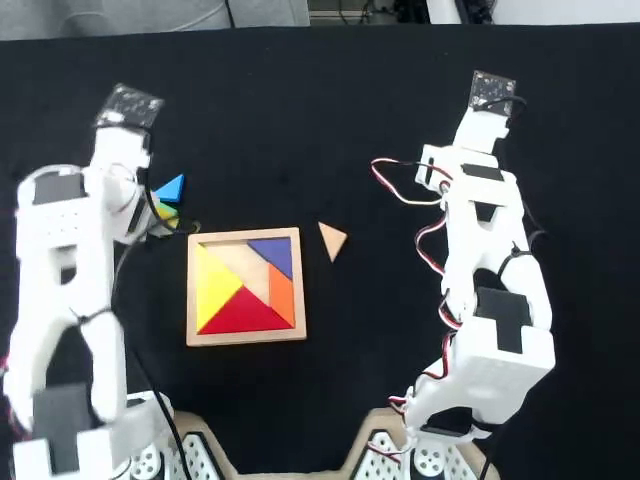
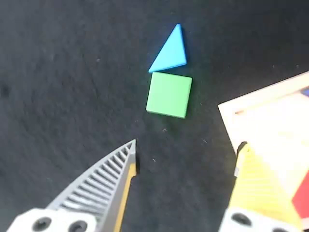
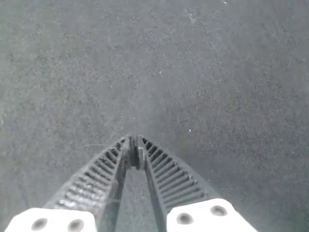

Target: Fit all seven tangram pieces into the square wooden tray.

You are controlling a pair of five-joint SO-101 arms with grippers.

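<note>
Black worktop [image 1: 320, 120] bearing the partly filled wooden tray [image 1: 245, 339]. The left claw [image 2: 187, 145] is spread, and the right claw [image 3: 134, 145] is pressed together. Ahead of the left claw, near the tray, the green square [image 2: 169, 95] touches the blue triangle [image 2: 170, 50]. Risk: closing on the square may nudge the triangle, or a finger may catch the tray.

green square [image 1: 166, 212]: in the high view, mostly hidden under the left arm [image 1: 70, 250]; only a thin edge shows.
blue triangle [image 1: 172, 187]: one corner meets that arm; cannot tell if any of it is covered.
tray [image 2: 260, 104]: in the left wrist view, cut off by the picture's edge and partly covered by one finger [image 2: 258, 193] of the left hand [image 2: 187, 145].
pieces in the tray: there, red and blue slivers, shapes unreadable.
</note>
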